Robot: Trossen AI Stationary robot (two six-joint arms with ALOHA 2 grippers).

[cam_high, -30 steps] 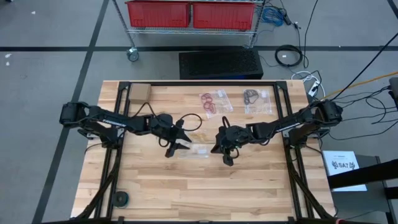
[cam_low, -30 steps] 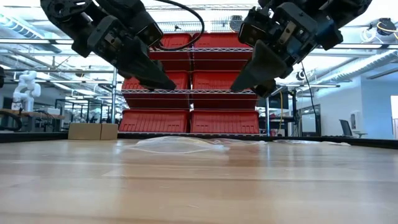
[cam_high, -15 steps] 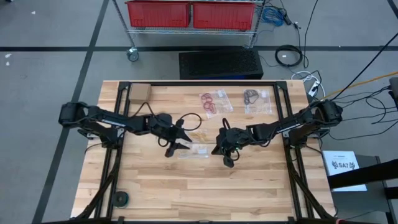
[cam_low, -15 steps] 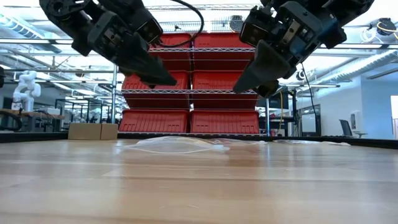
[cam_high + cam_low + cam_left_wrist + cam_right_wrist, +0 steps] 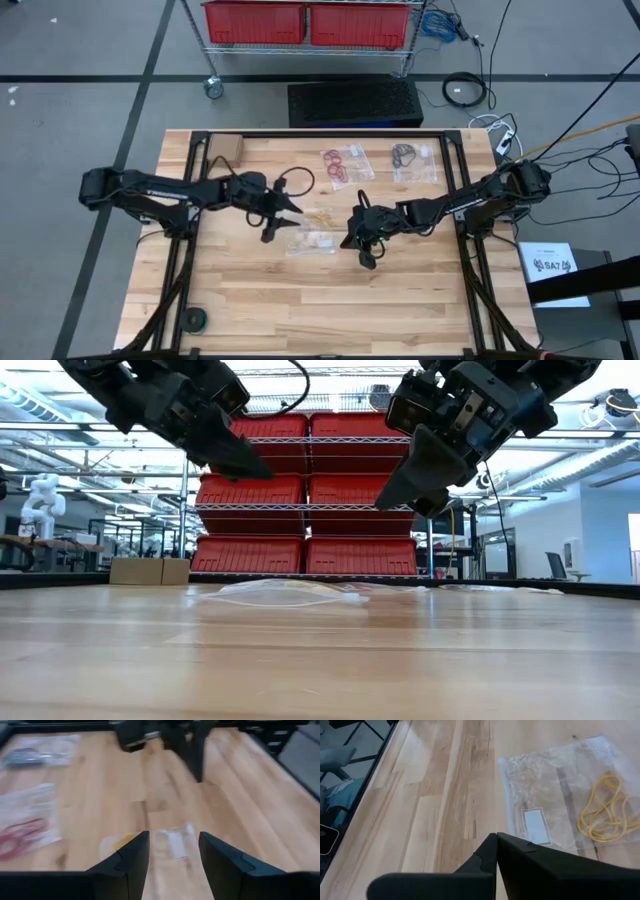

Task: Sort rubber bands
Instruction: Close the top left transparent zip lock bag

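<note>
Both end effectors empty above table: left (image 5: 283,218) spread, right (image 5: 361,249) closed.

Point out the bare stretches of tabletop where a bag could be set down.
Free: the whole near half of the table, below both grippers, bare except a small black disc at its left corner. Crowded: the far strip with the cardboard box, red-band bag, dark-band bag, and the middle around the yellow-band bag.
</note>
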